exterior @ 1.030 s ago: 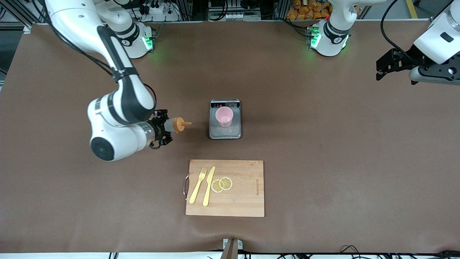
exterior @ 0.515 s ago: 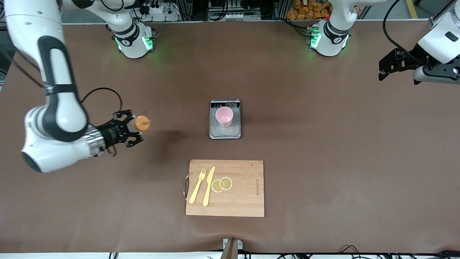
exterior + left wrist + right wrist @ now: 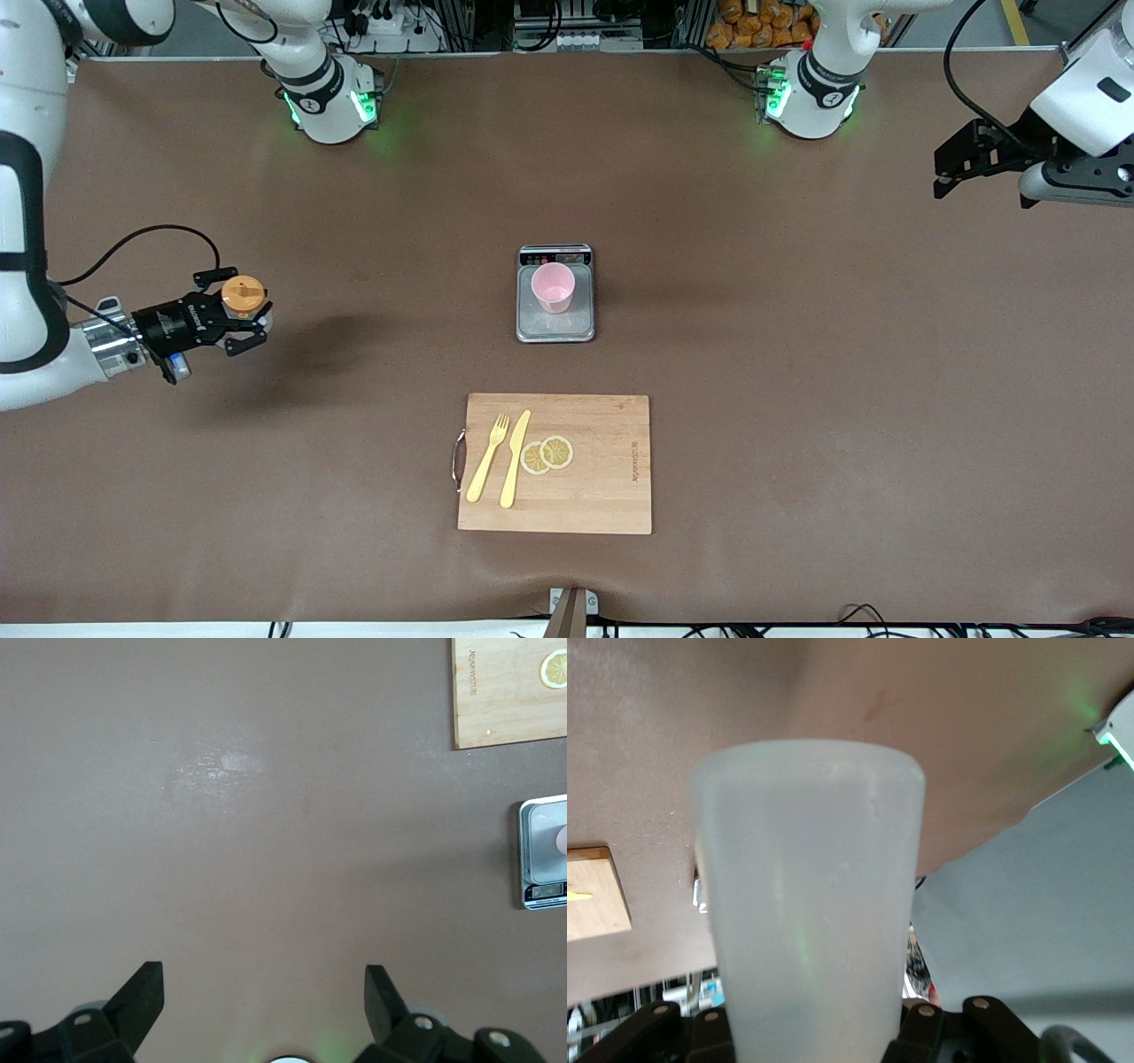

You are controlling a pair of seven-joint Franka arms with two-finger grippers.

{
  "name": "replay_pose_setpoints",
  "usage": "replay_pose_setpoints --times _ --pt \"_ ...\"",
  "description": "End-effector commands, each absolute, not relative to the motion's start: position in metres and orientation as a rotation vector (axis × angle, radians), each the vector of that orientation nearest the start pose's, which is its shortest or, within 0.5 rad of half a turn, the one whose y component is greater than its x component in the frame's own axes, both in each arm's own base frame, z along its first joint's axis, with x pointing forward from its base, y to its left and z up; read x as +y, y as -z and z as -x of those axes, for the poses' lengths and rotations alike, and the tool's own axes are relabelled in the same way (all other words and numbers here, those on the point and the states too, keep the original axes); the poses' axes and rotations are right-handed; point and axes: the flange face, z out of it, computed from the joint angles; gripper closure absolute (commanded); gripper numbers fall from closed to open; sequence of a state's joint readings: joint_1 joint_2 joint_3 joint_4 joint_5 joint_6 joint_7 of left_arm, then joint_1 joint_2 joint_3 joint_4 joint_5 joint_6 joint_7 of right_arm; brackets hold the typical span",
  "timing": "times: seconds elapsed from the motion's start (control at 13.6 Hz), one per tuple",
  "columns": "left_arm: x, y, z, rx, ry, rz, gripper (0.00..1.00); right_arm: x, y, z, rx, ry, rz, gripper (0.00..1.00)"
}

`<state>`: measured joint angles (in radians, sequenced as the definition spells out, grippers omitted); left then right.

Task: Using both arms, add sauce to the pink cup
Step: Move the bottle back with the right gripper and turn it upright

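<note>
The right arm's black two-finger gripper (image 3: pixel 232 316) is clamped on the frosted-white squeeze bottle of sauce with its orange nozzle cap (image 3: pixel 243 292), holding it upright over bare brown table (image 3: pixel 797 399) toward the right arm's end. The pale pink translucent plastic cup (image 3: pixel 553 286) stands on the small steel-plated kitchen scale (image 3: pixel 555 330) mid-table, well apart from the bottle. The left arm's black gripper (image 3: pixel 961 164) waits over its own end of the table, fingers (image 3: pixel 142 997) spread wide and empty

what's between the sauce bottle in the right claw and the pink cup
Only bare brown table lies between the sauce bottle and the pink cup, as the front view shows.
</note>
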<state>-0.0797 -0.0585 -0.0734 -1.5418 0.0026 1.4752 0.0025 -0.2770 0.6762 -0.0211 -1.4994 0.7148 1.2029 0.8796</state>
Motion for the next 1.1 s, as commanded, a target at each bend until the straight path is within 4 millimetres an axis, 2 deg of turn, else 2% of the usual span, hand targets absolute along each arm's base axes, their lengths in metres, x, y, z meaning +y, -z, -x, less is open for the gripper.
replay_pose_setpoints --times 0.0,0.15,0.29,0.52,0.74,0.96,1.03 --pt "-0.080 -0.667 -0.519 0.277 -0.004 3.117 0.00 -0.137 -0.220 -0.582 1.243 -1.483 1.678 1.00" --pt "-0.080 -0.667 -0.519 0.277 -0.004 3.117 0.00 -0.159 -0.186 -0.567 1.175 -1.478 1.612 1.00" --pt "-0.079 -0.666 -0.519 0.274 -0.006 3.117 0.00 -0.175 -0.161 -0.555 1.132 -1.456 1.575 1.00" --pt "-0.080 -0.666 -0.519 0.277 -0.006 3.117 0.00 -0.188 -0.131 -0.543 1.124 -1.451 1.485 1.00" --pt "-0.080 -0.666 -0.519 0.277 -0.006 3.117 0.00 -0.188 -0.124 -0.540 1.122 -1.455 1.474 1.00" --pt "-0.080 -0.666 -0.519 0.277 -0.006 3.117 0.00 -0.184 -0.102 -0.534 1.064 -1.440 1.469 1.00" --pt "-0.080 -0.666 -0.519 0.277 -0.006 3.117 0.00 -0.183 -0.102 -0.535 1.061 -1.436 1.470 1.00"
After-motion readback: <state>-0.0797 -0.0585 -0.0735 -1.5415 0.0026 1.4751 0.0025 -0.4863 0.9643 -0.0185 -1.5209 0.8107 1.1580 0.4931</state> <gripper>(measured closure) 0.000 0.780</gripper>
